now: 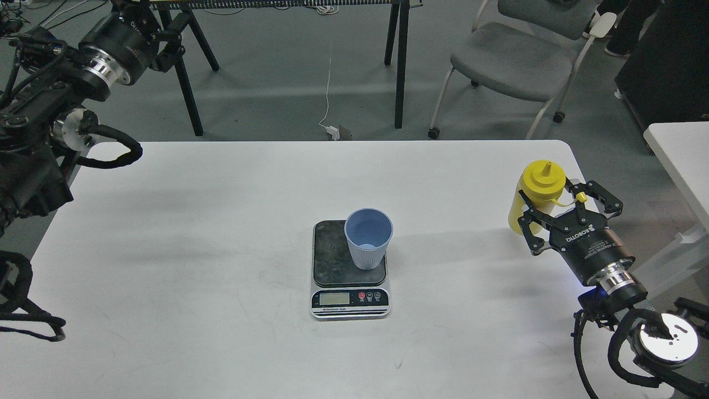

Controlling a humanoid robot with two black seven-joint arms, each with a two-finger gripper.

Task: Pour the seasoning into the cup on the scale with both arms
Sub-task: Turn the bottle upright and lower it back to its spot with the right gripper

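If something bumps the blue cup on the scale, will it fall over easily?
Probably yes. The blue cup looks like thin plastic and seems empty inside, so it is likely very light. It narrows toward its bottom, so it stands on a small base and could tip from a sideways nudge. It also sits near the right edge of the scale, so a push might slide it off.

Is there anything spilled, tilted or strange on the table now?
No spill shows. The cup stands upright on the scale, toward its right edge rather than centred. The seasoning is upright between the right hand fingers.
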